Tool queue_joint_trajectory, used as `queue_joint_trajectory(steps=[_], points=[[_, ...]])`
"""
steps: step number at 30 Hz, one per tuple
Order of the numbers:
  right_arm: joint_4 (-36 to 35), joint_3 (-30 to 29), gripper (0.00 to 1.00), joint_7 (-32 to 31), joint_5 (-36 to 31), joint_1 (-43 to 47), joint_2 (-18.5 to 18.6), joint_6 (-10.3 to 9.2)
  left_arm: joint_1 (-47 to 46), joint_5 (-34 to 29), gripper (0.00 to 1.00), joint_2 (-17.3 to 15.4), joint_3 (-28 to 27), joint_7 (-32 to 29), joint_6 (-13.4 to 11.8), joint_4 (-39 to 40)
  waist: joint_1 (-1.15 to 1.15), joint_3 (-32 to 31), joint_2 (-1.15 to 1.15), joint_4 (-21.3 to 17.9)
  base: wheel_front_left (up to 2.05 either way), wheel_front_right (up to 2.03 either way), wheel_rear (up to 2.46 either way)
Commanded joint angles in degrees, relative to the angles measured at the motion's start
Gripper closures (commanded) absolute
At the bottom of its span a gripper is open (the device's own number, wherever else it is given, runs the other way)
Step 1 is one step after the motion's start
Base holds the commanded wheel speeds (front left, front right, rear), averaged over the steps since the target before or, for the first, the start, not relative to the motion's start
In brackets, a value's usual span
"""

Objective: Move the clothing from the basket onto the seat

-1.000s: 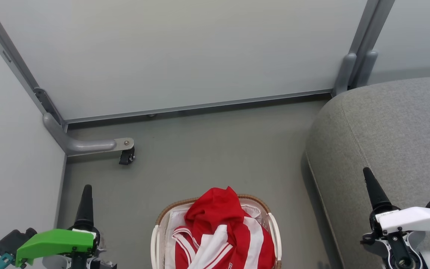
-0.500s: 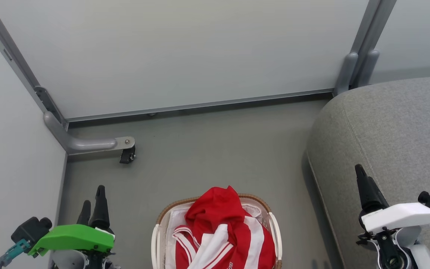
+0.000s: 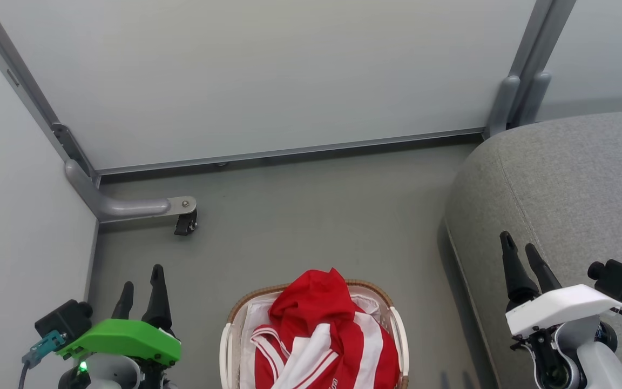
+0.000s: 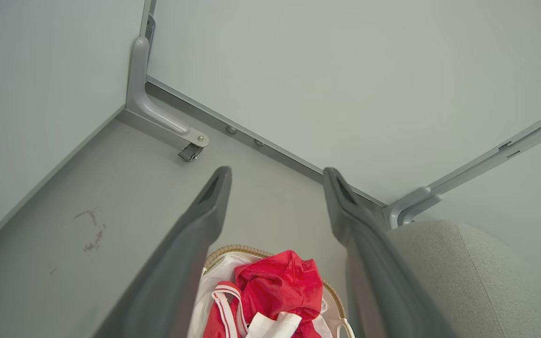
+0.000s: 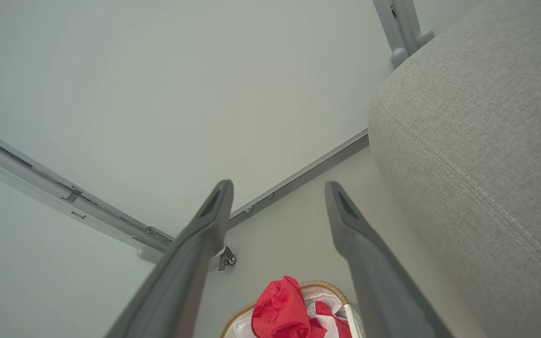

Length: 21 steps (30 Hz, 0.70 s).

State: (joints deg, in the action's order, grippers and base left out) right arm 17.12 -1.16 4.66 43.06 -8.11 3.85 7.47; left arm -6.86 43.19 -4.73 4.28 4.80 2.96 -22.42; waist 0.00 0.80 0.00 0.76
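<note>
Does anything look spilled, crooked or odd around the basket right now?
Only one small thing: a faint reddish smudge marks the floor left of the basket. The clothing is heaped above its rim, but none has spilled out.

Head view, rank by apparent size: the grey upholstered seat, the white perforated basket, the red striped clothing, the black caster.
1. grey upholstered seat
2. white perforated basket, cropped below
3. red striped clothing, nearly as large: close call
4. black caster
</note>
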Motion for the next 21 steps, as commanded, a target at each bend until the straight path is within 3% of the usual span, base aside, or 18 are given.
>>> queue_joint_trajectory(steps=[1, 21], points=[[-0.21, 0.38, 0.00, 0.75, -2.04, -1.73, 0.53, 0.02, -1.76, -1.69, 0.00, -0.62, 0.23, 0.64, -0.49, 0.43, 0.00, -0.01, 0.00, 0.02, 0.00, 0.00, 0.00], [1.63, 4.42, 0.00, 4.00, -15.47, -2.49, 1.25, 0.03, -1.86, -15.50, 0.00, -1.62, 3.99, 3.89, -2.24, 0.00, 0.00, 0.00, 0.00, 0.53, 0.00, 0.00, 0.00]])
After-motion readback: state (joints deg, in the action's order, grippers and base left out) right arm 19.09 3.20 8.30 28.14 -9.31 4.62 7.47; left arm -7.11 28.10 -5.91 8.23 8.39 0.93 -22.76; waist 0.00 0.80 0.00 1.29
